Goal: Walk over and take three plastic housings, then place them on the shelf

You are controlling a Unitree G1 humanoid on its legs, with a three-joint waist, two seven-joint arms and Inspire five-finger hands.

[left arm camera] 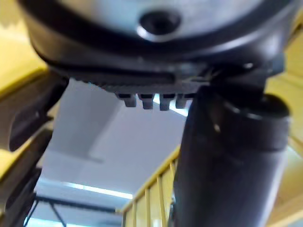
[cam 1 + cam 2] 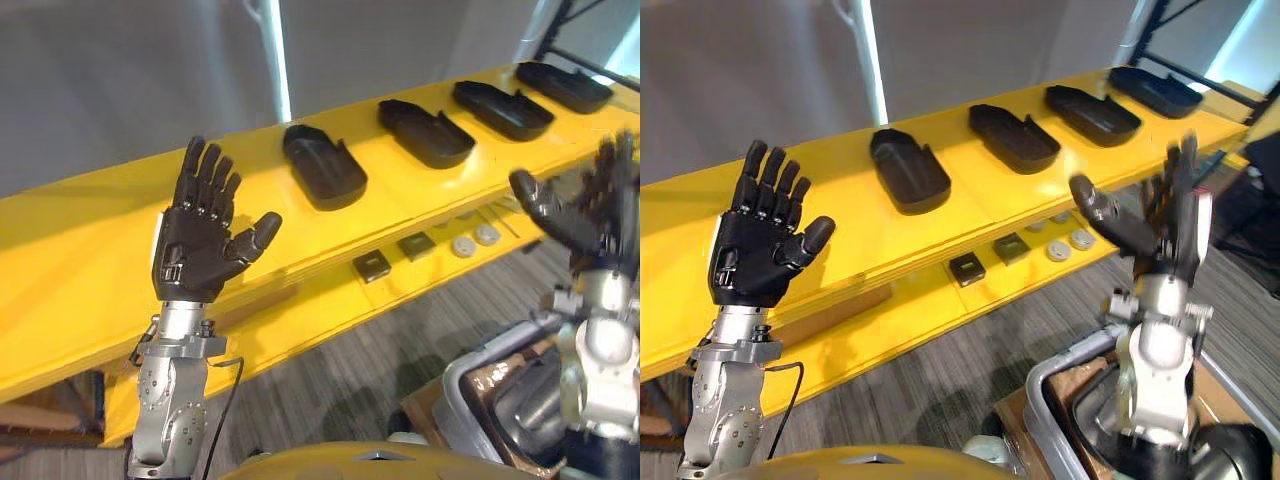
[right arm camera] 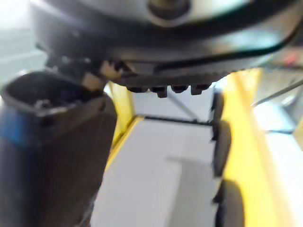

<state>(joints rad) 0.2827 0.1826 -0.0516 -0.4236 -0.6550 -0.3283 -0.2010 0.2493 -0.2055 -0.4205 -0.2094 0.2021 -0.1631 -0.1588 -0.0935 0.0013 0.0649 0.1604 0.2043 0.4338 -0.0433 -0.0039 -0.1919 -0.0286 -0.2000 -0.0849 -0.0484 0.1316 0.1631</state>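
Four housings on the shelf, 12 to 2 o'clock. Left robot hand, right robot hand: wide, empty. I fear a sweep nudging one off.

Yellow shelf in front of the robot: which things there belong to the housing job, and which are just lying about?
Job: four black plastic housings in a row on the top board of the yellow shelf; open left hand and open right hand, both empty.
Lying about: dark square parts and pale round discs on the lower board.
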